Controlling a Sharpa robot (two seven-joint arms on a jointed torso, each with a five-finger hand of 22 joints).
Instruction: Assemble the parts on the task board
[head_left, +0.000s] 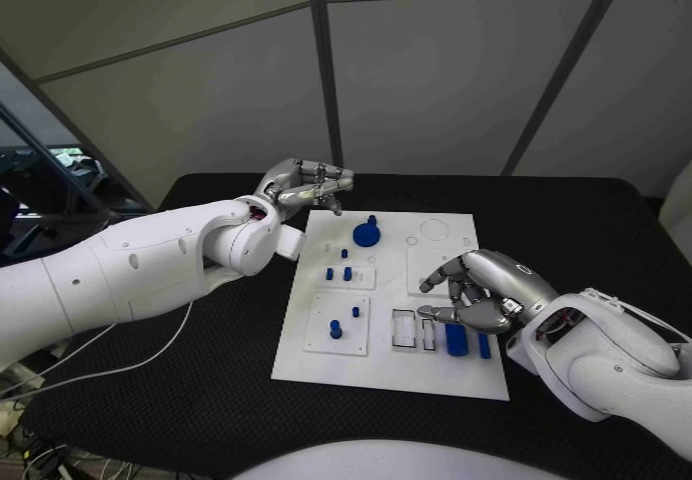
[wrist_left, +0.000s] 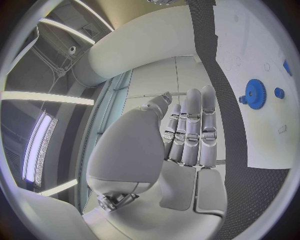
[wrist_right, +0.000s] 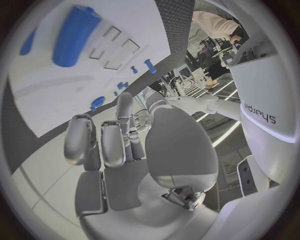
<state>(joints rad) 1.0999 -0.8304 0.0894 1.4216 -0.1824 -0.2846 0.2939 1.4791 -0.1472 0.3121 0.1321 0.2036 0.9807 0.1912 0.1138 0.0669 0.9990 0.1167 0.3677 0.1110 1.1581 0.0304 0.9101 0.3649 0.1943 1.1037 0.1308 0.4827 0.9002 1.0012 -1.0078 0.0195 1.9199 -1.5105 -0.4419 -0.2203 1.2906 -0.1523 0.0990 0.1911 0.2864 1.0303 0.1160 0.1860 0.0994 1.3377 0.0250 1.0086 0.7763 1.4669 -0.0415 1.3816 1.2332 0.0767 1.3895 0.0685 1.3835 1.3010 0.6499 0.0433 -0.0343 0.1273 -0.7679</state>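
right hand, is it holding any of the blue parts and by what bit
Nothing is held. The right hand hovers over the board with fingers curled and bare; the blue cylinder lies beside it on the board. The left hand holds nothing either.

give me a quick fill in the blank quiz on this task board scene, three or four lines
1. The task board is a plate whose colour is ____.
2. The blue gear lies nearer the ____ robot hand.
3. The right robot hand hovers over the board and holds ____.
4. The left robot hand is over the ____ table, beyond the board's far edge.

Missing words: white; left; nothing; black
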